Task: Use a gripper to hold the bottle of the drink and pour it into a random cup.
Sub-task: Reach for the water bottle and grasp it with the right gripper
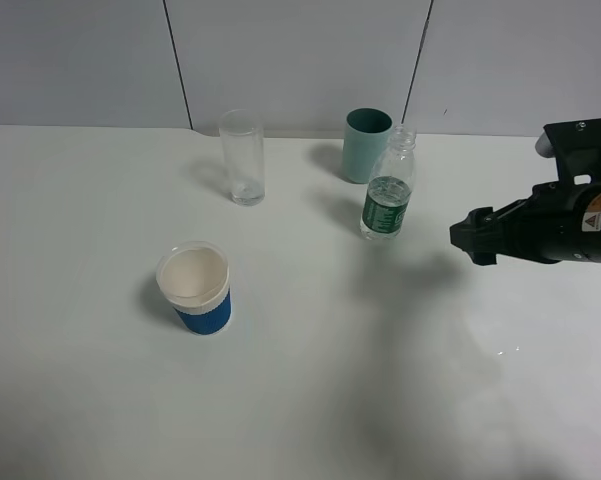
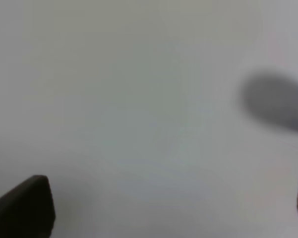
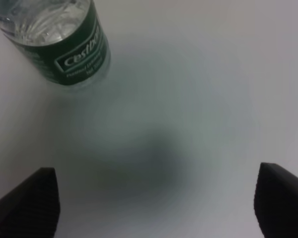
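The bottle of the drink [image 1: 388, 186] stands upright and uncapped on the white table [image 1: 310, 400], right of centre, with clear liquid and a dark green label. My right gripper [image 1: 469, 242] hovers to its right, a short gap away, pointing at it. In the right wrist view the bottle [image 3: 59, 39] lies ahead and off to one side of the right gripper [image 3: 153, 203], whose jaws are open and empty. The cup [image 1: 195, 288], blue-banded with a white rim, stands at the front left. The left gripper [image 2: 163, 208] is open over bare table.
A tall clear glass [image 1: 242, 157] stands at the back centre. A teal-green cup [image 1: 366, 145] sits just behind the bottle. Grey wall panels [image 1: 300, 50] rise behind the table's far edge.
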{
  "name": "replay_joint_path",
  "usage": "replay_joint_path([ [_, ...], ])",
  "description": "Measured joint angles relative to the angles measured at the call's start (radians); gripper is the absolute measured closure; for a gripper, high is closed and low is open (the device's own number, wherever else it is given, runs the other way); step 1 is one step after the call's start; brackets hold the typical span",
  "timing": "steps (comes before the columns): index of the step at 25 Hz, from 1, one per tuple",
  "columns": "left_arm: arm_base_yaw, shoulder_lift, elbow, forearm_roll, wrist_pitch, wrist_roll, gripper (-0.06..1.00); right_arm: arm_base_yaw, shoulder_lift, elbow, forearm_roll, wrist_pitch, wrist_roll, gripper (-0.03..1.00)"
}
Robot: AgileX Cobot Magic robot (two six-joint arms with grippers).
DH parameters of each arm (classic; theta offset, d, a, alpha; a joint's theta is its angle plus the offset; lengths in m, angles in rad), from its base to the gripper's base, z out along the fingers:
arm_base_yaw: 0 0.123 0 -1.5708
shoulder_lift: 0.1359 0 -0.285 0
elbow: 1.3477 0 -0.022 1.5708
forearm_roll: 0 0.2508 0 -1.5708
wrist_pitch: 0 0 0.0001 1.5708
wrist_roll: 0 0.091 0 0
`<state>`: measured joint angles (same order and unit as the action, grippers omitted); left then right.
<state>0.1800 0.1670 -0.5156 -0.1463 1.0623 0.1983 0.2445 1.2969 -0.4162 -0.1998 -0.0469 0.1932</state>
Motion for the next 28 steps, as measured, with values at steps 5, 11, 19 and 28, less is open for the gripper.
replay_joint_path([
  [5,0.0,0.0,0.0,0.0,0.0,0.0,-0.05,0.0,0.028,0.0,-0.109,-0.049,0.028,0.19],
  [11,0.0,0.0,0.0,0.0,0.0,0.0,-0.05,0.0,0.087,0.0,-0.216,-0.101,0.117,0.13],
  [19,0.0,0.0,0.0,0.0,0.0,0.0,-0.05,0.0,0.2,-0.001,-0.271,-0.213,0.147,0.08],
  [28,0.0,0.0,0.0,0.0,0.0,0.0,-0.05,0.0,0.257,-0.022,-0.274,-0.29,0.008,0.08],
])
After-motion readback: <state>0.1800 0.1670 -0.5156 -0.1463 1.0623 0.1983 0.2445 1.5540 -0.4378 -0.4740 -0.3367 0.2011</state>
